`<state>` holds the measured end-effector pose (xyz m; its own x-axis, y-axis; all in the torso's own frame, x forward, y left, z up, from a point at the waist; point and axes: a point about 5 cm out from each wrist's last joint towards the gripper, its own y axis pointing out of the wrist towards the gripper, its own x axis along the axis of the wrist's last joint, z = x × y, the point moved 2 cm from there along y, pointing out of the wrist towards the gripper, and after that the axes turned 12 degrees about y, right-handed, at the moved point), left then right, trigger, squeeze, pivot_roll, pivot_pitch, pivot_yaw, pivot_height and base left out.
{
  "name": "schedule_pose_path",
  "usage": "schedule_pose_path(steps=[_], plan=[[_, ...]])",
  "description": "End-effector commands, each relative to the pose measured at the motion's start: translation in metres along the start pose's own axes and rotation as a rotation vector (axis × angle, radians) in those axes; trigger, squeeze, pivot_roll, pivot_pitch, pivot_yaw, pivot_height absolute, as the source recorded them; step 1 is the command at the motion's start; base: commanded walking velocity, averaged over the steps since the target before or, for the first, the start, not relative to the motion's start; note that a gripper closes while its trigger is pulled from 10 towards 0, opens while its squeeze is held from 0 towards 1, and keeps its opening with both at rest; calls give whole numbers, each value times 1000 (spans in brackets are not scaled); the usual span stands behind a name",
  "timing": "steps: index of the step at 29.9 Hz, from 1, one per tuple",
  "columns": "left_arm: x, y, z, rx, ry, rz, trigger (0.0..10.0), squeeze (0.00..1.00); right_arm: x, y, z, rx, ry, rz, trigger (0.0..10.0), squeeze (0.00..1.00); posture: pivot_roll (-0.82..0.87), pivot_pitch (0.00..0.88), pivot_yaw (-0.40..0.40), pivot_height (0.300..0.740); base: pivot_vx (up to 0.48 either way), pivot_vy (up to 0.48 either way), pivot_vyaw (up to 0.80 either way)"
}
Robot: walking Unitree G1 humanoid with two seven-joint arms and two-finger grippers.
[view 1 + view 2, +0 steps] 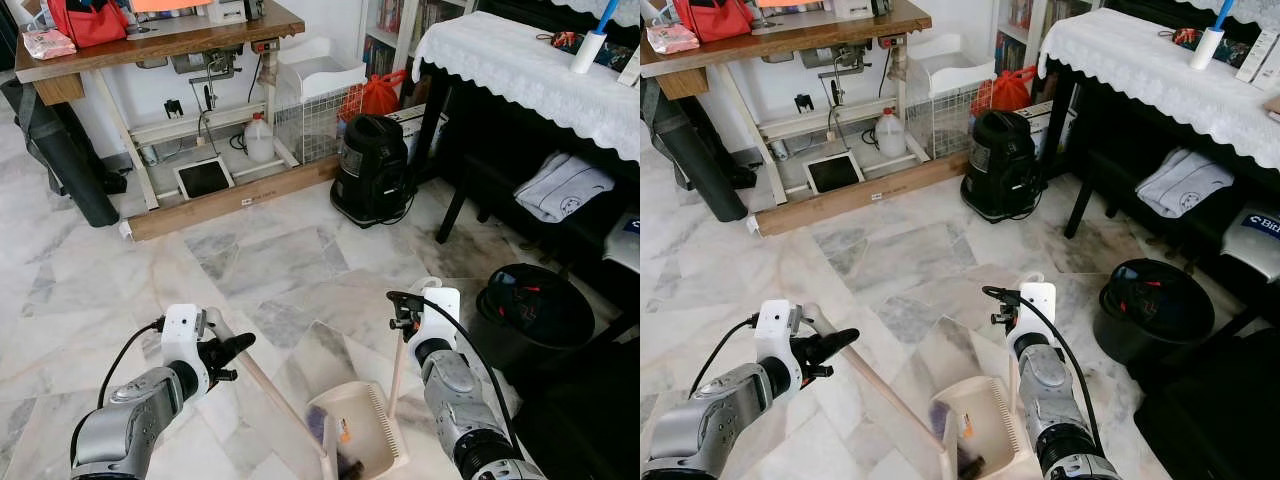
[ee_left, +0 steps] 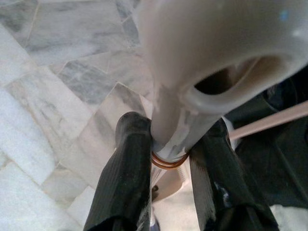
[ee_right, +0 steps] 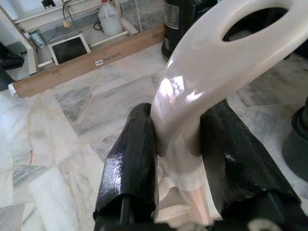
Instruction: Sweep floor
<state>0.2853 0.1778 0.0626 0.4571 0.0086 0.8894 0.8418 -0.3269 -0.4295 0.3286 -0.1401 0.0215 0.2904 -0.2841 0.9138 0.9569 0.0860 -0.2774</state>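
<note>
My left gripper (image 1: 226,354) is shut on the beige broom handle (image 1: 268,388), which slants down to my right toward the dustpan. In the left wrist view the black fingers (image 2: 126,163) clamp the handle (image 2: 168,120) just above a copper ring. The cream dustpan (image 1: 372,425) sits on the marble floor between my arms, with dark bits and an orange label (image 1: 343,430) inside. Its upright handle (image 1: 397,375) rises to my right gripper (image 3: 178,127), which is shut on the looped grip (image 3: 202,72).
A black canister vacuum (image 1: 372,165) stands ahead, and a black bin (image 1: 535,310) sits at the right by the cloth-covered piano (image 1: 530,60). A sewing table (image 1: 150,45), a wire cage (image 1: 310,115) and a long cardboard box (image 1: 235,200) line the far wall.
</note>
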Motion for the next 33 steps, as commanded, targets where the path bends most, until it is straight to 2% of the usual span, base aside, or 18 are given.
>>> schedule_pose_path(steps=[1,6,7,8,10,12,17,19,21,26,33], plan=[[13,3,-3,6,-50,-69,10000,0,-50,-14,11,12,130,208,10000,0,52,89,24,740,0,0,0],[38,0,14,145,-21,-221,10000,0,-50,-14,11,12,128,209,10000,0,52,89,25,740,0,0,0],[49,-5,21,201,-21,-292,10000,0,-50,-14,11,12,128,209,10000,0,52,89,25,740,0,0,0],[52,-7,23,218,-15,-311,10000,0,-50,-14,11,12,129,209,10000,0,52,89,25,740,0,0,0],[63,-13,28,280,61,-370,10000,0,-51,-14,11,13,127,210,10000,0,56,86,25,740,0,0,0],[65,-15,29,290,73,-380,10000,0,-51,-14,11,14,127,211,10000,0,59,82,25,740,0,0,0],[62,-14,22,298,284,-369,10000,0,-52,-15,12,19,116,210,10000,0,55,71,29,740,0,0,0],[57,-12,20,301,367,-374,10000,0,-46,-14,9,7,99,163,10000,0,55,69,29,740,0,0,0],[51,-10,19,300,357,-385,10000,0,-39,-13,7,3,85,118,10000,0,51,63,30,740,0,0,0],[42,-7,21,317,271,-382,10000,0,-28,-11,1,-20,36,57,10000,0,39,51,31,740,0,0,0],[36,-4,18,295,278,-377,10000,0,-30,-12,-2,-32,38,64,10000,0,40,37,28,740,0,0,0]])
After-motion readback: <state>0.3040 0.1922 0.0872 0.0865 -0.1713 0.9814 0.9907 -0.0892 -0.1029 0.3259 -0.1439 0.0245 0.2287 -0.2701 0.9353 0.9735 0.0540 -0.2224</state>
